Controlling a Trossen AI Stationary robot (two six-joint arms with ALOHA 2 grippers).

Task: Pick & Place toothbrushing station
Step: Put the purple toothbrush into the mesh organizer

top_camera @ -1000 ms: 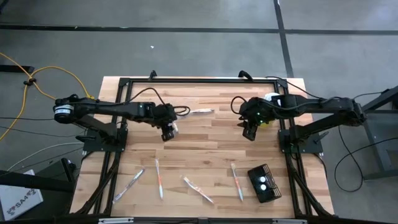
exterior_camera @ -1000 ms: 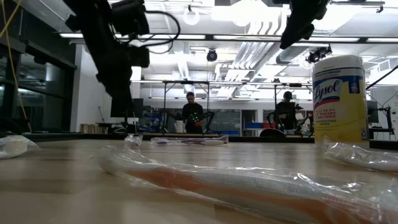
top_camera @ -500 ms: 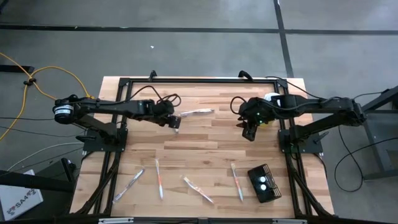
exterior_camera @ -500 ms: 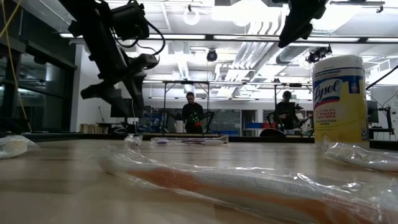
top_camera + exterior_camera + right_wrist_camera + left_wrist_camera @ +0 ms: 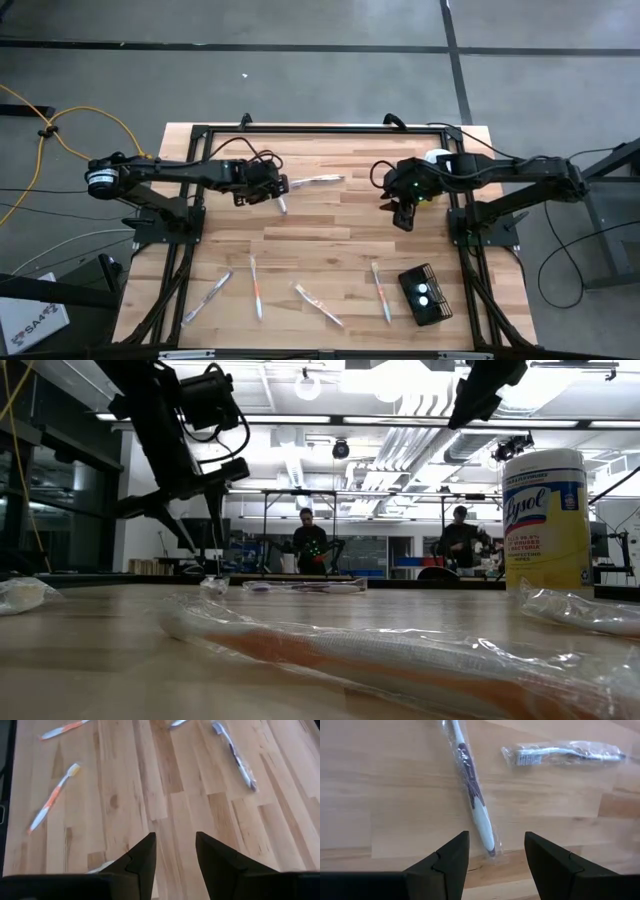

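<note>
My left claw (image 5: 494,852) now hangs over the far-left part of the table (image 5: 330,225) with its fingers partly open and nothing between them — a wrapped toothbrush (image 5: 472,790) lies on the wood directly ahead of them, and a second wrapped one (image 5: 565,753) lies just beyond it. A second ago this claw was in nearly the same place; since then it has turned a good way round, still pointing mostly down. I judge that lines me up for a fresh pick, with nothing yet carried. My right claw (image 5: 175,851) holds nothing either, fingers partly apart, drawn slightly farther back beside the yellow canister (image 5: 545,520). The toothbrushing station (image 5: 425,293) sits unmoved at the near-right corner — well apart from both claws.
</note>
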